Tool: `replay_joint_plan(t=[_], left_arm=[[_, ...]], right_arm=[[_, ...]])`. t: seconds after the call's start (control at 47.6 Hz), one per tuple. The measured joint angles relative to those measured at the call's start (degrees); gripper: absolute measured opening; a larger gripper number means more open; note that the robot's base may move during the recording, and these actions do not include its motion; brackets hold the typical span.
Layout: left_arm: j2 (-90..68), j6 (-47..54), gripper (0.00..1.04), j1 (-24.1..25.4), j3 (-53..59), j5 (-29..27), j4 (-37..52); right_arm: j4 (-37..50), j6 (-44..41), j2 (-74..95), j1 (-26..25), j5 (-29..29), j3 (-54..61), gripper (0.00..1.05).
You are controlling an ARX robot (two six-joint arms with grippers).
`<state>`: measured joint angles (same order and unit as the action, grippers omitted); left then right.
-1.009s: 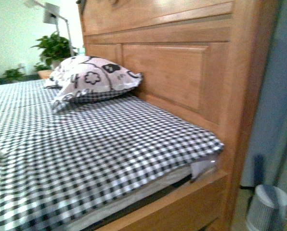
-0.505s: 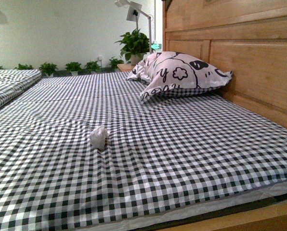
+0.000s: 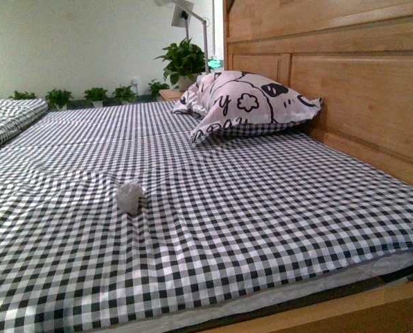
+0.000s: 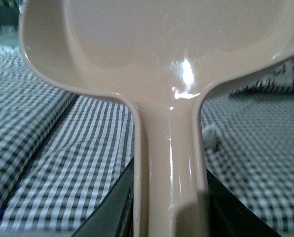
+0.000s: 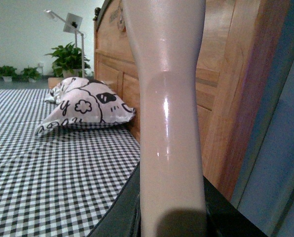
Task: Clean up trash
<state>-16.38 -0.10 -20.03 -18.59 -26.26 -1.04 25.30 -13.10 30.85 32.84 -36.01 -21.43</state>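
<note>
trash wad (image 3: 129,196), long axis upright

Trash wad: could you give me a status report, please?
Left gripper shut on dustpan. Right gripper shut on beige handle. Trash wad lies mid-bed, pillow well apart.

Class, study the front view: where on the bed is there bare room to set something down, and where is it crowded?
The widest free patch is the checked sheet between the paper wad, the pillow and the headboard. Another lies between the wad and the near edge. It is crowded only around the pillow by the headboard.
</note>
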Motion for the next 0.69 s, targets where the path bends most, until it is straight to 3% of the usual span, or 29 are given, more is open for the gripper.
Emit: replay_joint_plan(t=[0.063, 0.147, 0.357, 0.484, 0.694], left_arm=[[-0.8, -0.8, 0.27, 3.3, -1.0, 3.7, -5.7], [-3.7, -0.5, 0.27, 8.1, -1.3, 9.9, -5.7], [-21.3, 8.7, 0.27, 24.7, -5.1, 29.5, 6.3], [-32.5, 14.6, 0.27, 28.7, -7.6, 34.9, 10.6], [-44.8, 22.2, 0.27, 30.2, -10.7, 40.6, 11.3]], right_arm=[[0.0, 0.0, 0.0, 0.0, 0.0, 0.0, 0.19], [0.0, 0.0, 0.0, 0.0, 0.0, 0.0, 0.19], [0.0, 0.0, 0.0, 0.0, 0.0, 0.0, 0.19], [0.0, 0.0, 0.0, 0.0, 0.0, 0.0, 0.19], [0.0, 0.0, 0.0, 0.0, 0.0, 0.0, 0.19]])
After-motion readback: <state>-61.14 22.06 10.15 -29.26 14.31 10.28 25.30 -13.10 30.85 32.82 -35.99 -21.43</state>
